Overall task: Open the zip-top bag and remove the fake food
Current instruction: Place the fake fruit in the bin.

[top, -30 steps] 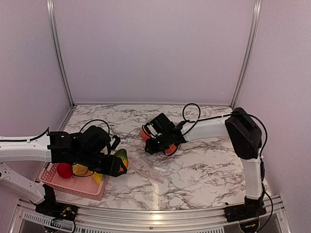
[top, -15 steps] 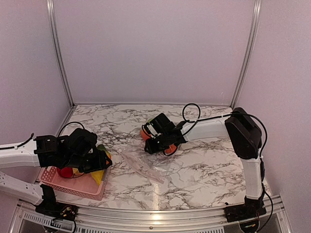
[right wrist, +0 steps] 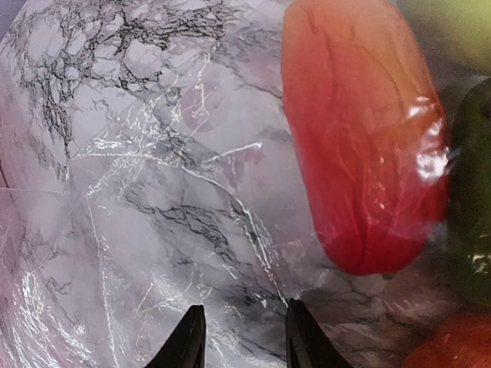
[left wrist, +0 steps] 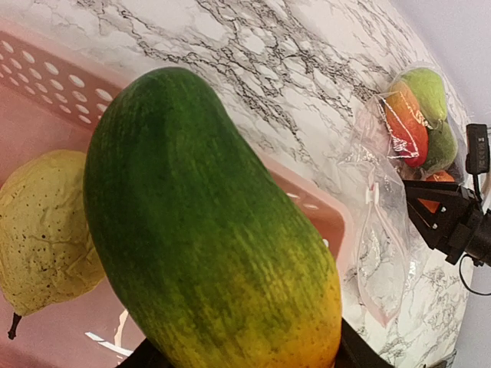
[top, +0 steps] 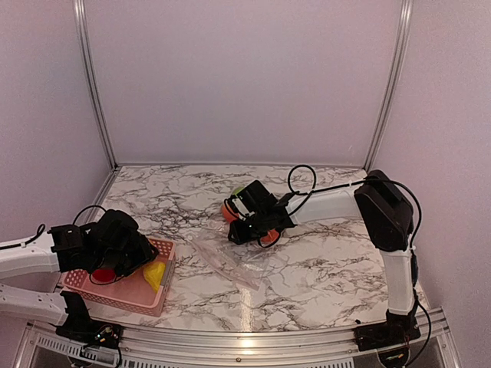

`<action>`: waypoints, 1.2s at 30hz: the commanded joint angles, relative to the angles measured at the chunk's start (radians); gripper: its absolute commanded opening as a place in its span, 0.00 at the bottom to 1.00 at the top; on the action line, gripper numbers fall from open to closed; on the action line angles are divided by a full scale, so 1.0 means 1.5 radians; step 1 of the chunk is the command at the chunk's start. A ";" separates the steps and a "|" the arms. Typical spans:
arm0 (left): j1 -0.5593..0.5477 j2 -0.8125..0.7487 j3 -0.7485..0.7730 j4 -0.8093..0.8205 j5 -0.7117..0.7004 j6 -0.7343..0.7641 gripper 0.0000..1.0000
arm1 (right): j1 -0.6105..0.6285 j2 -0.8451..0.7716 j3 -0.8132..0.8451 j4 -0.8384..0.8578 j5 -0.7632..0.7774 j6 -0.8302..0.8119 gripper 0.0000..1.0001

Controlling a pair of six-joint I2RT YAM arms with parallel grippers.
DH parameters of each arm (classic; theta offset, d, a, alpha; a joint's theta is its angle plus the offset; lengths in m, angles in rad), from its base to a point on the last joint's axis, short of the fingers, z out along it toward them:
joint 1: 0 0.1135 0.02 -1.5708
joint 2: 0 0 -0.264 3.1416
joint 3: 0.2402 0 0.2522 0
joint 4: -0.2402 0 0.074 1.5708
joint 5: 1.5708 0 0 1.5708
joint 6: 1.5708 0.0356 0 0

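My left gripper is over the pink basket and is shut on a green-and-yellow mango-like fruit. The fruit fills the left wrist view, with dark fingers at its lower end. The clear zip-top bag lies flat on the marble and also shows in the left wrist view. Its far end holds orange, red and green fake food. My right gripper rests at that end. Its jaws stand slightly apart over the bag film, beside a red-orange piece.
The basket holds a yellow pear, a red fruit and a yellow piece. The marble table is enclosed by white walls and metal posts. The right arm reaches across from the right side.
My left gripper has carried the green-and-yellow fruit leftward from beside the bag to over the pink basket. The right arm and the bag have not moved.
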 commanded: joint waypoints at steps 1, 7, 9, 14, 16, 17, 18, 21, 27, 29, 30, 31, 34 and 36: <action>0.022 -0.012 -0.054 0.072 0.011 -0.041 0.52 | -0.007 -0.005 -0.002 0.007 -0.004 -0.005 0.34; 0.034 0.000 -0.069 0.099 0.019 -0.039 0.67 | -0.009 -0.007 0.001 0.003 -0.004 -0.006 0.34; 0.035 -0.006 -0.066 0.093 0.012 -0.031 0.73 | -0.009 -0.008 0.001 0.003 -0.004 -0.006 0.34; 0.035 -0.031 -0.055 0.066 -0.002 -0.015 0.84 | -0.008 -0.013 0.001 0.003 -0.002 -0.005 0.34; 0.035 -0.041 -0.052 0.051 -0.005 -0.009 0.85 | -0.008 -0.015 0.002 0.001 -0.002 -0.005 0.34; 0.035 -0.047 -0.049 0.043 -0.007 -0.006 0.86 | -0.008 -0.016 0.004 -0.001 -0.001 -0.005 0.34; 0.035 -0.052 -0.047 0.035 -0.010 -0.004 0.86 | -0.008 -0.017 0.005 -0.003 0.000 -0.006 0.34; 0.035 -0.070 -0.041 0.019 -0.017 0.003 0.86 | -0.008 -0.022 0.008 -0.006 0.004 -0.008 0.34; 0.035 -0.078 -0.019 0.017 -0.006 0.039 0.86 | -0.008 -0.033 0.012 -0.013 0.010 -0.009 0.34; 0.035 -0.072 -0.007 0.018 -0.002 0.055 0.86 | -0.006 -0.037 0.016 -0.018 0.014 -0.009 0.34; 0.035 -0.069 -0.001 0.019 -0.001 0.065 0.86 | -0.005 -0.040 0.019 -0.021 0.017 -0.010 0.34; 0.035 -0.066 0.005 0.020 0.000 0.074 0.86 | -0.004 -0.045 0.022 -0.025 0.020 -0.010 0.34; 0.035 -0.052 0.025 0.030 0.004 0.105 0.86 | -0.002 -0.058 0.033 -0.036 0.028 -0.013 0.35; 0.035 -0.039 0.042 0.037 0.009 0.127 0.86 | -0.003 -0.066 0.042 -0.044 0.039 -0.016 0.35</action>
